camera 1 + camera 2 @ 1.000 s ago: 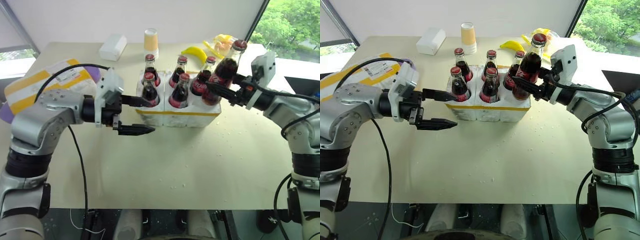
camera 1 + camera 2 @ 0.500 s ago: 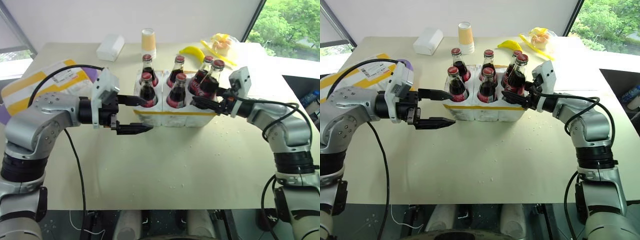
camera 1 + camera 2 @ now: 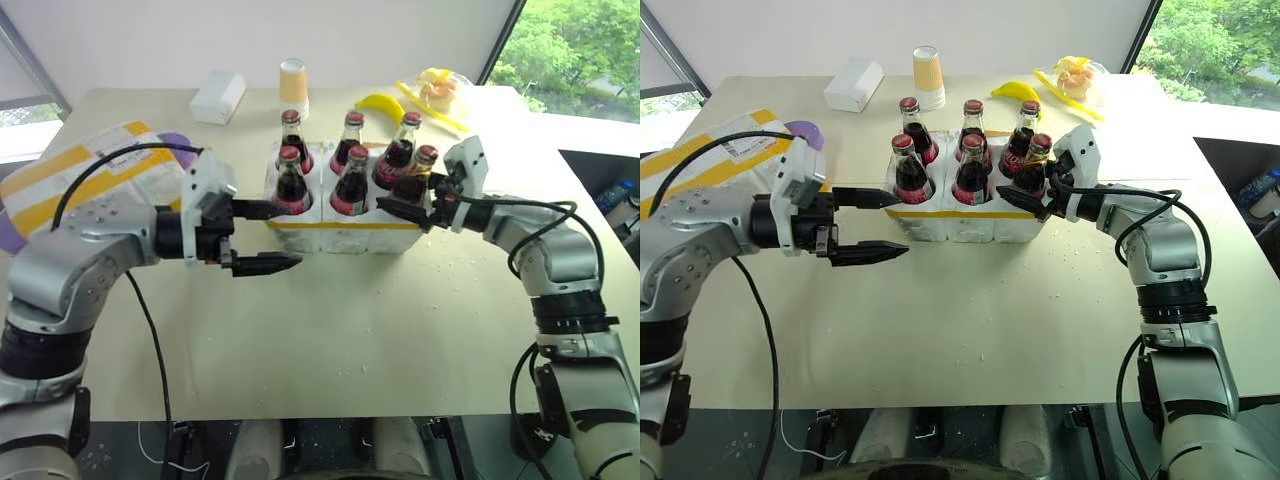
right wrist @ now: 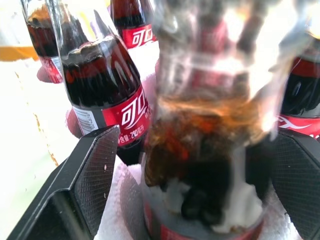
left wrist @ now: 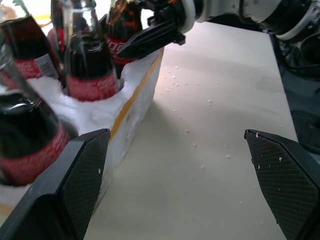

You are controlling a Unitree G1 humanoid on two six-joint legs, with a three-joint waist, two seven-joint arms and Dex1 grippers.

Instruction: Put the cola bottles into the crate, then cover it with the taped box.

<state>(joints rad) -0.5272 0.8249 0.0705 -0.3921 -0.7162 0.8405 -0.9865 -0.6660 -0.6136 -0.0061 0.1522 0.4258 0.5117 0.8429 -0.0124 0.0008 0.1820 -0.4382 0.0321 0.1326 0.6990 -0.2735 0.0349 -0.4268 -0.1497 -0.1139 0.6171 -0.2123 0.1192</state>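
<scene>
All six bottles [image 3: 965,170] stand in crate [image 3: 970,222], mid-table. R gripper [image 3: 1032,195] jaws spread wide either side of front-right bottle [image 3: 1033,168], not squeezing. L gripper [image 3: 885,224] wide open, empty, by crate's left end. Taped box [image 3: 95,178] far left.
</scene>
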